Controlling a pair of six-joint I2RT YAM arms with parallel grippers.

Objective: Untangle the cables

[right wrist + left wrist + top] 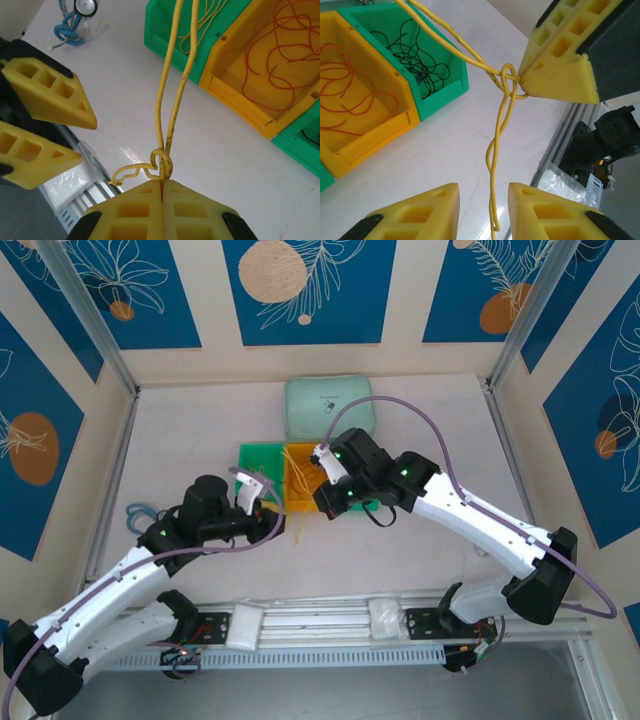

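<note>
Left wrist view
Left gripper (pixel 484 194): fingers spread apart, gripping nothing; a strand hangs down through the gap between them.
Right gripper (pixel 525 85): reaches in from the upper right, its tips pressed together on a cable.
Yellow cable (pixel 496 135): two strands run from the far left to a knot (pixel 507 80) right at the right gripper's tips, then drop twisted round each other toward the left gripper.
Yellow bin (pixel 375 145): on the left, holding orange-red cables (pixel 350 85) in loose loops.
Green bin (pixel 445 97): touching the yellow bin's far side, holding black cables (pixel 417 60) in a tangle.

Right wrist view
Right gripper: both fingers clamped flat together on the yellow cable just below the knot; a short curled end sticks out to the left.
Left gripper: at the left edge, parted, apart from the cable.
Second green bin (pixel 154 25): far side, beside the yellow bin, with loose yellow strands (pixel 210 20) inside.
Stethoscope (pixel 75 20): blue, on the table at the far left.

Top view
Table (pixel 200 430): white; the three bins sit side by side at its middle.
Pouch (pixel 330 405): pale green, just beyond the bins.
Grippers: close together at the near edge of the bins; whether they are parted or clamped I cannot tell from here.
Yellow cable: a thin strand hangs above the table between the two wrists.
</note>
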